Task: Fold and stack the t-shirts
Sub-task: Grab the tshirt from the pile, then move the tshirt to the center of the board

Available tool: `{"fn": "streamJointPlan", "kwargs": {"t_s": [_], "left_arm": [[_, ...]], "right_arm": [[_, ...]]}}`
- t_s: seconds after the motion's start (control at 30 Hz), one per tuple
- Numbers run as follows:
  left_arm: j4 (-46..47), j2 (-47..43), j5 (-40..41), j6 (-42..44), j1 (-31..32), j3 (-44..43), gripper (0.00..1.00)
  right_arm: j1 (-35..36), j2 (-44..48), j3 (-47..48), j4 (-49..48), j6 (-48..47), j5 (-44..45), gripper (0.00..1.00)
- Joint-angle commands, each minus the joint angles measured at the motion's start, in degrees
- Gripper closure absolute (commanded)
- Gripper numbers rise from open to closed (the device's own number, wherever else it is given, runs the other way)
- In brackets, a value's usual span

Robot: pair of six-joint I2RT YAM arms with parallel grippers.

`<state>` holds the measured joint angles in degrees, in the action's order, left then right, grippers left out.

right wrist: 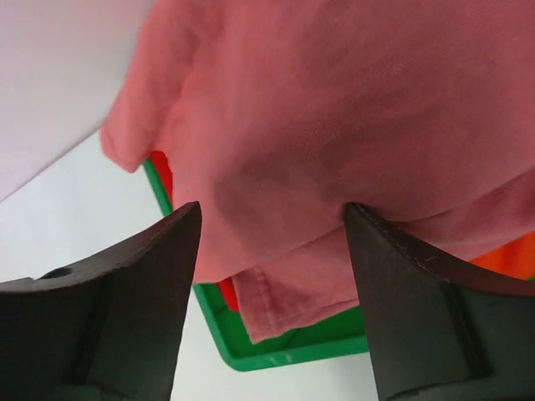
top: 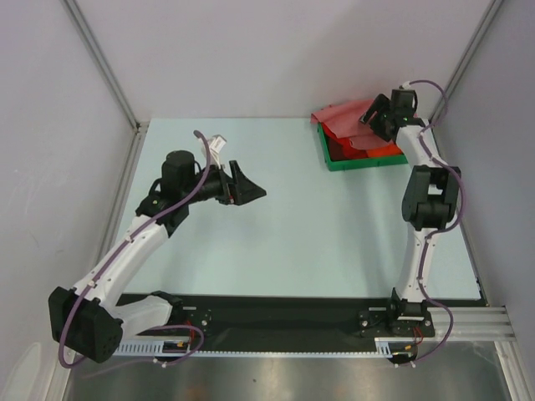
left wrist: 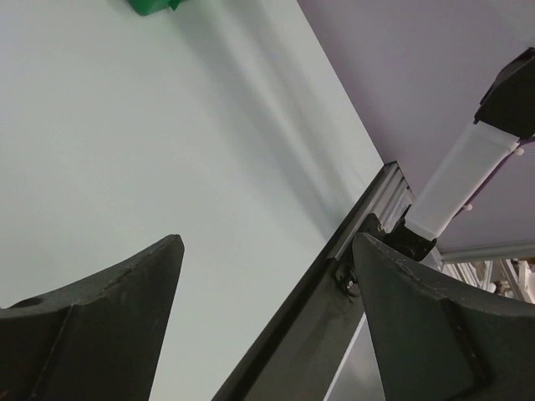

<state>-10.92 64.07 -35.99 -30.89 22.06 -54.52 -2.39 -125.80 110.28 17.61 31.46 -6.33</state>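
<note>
The salmon t-shirt (top: pixel 344 115) lies crumpled on top of the green tray (top: pixel 359 162) at the back right, hanging over its far-left edge. A bright red t-shirt (top: pixel 383 152) shows under it in the tray. In the right wrist view the salmon shirt (right wrist: pixel 334 109) fills the frame, with red cloth (right wrist: pixel 162 179) and a bit of orange cloth (right wrist: pixel 512 256) beneath it. My right gripper (top: pixel 369 118) is open just above the salmon shirt (right wrist: pixel 272 209), holding nothing. My left gripper (top: pixel 251 189) is open and empty over the bare table at mid-left (left wrist: pixel 266 238).
The table (top: pixel 309 234) is walled on three sides by white panels with aluminium posts at the back corners. A black strip (top: pixel 284 313) runs along the near edge. The left wrist view shows the tray's corner (left wrist: pixel 155 7) and the right arm's base (left wrist: pixel 456 188).
</note>
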Motion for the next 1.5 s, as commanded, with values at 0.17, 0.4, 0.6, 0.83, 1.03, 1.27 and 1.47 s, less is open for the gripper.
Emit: {"fn": "streamJointPlan", "kwargs": {"t_s": [0.17, 0.4, 0.6, 0.83, 1.03, 1.27, 1.47], "left_arm": [[-1.9, 2.2, 2.1, 3.4, 1.1, -4.1, 0.12], [-2.3, 2.8, 3.0, 3.6, 1.0, -3.8, 0.12], [-2.2, 1.5, 3.9, 3.0, 0.9, -3.3, 0.14], [-2.9, -1.5, 6.1, 2.9, 0.9, -3.2, 0.14], [-3.2, -3.2, 6.9, 2.8, 1.0, -3.4, 0.14], [-3.8, -4.7, 7.4, 2.7, 0.9, -3.6, 0.14], [-8.4, -5.7, 15.5, 4.9, 0.6, -6.4, 0.16]], "right_arm": [[0.7, -4.2, 7.2, 0.9, -1.2, 4.7, 0.52], [0.5, -3.1, 11.7, 0.9, -4.0, 5.1, 1.0], [0.9, -2.9, 24.9, 2.4, -7.8, 5.1, 1.0], [1.9, 9.0, 31.0, -4.4, -13.3, 6.2, 1.0], [5.1, 23.9, 32.4, -9.2, -19.2, 6.2, 1.0], [7.1, 36.1, 32.2, -5.1, -18.1, 2.1, 1.0], [13.8, 41.5, 24.5, -0.1, -11.4, -9.0, 1.0]]}}
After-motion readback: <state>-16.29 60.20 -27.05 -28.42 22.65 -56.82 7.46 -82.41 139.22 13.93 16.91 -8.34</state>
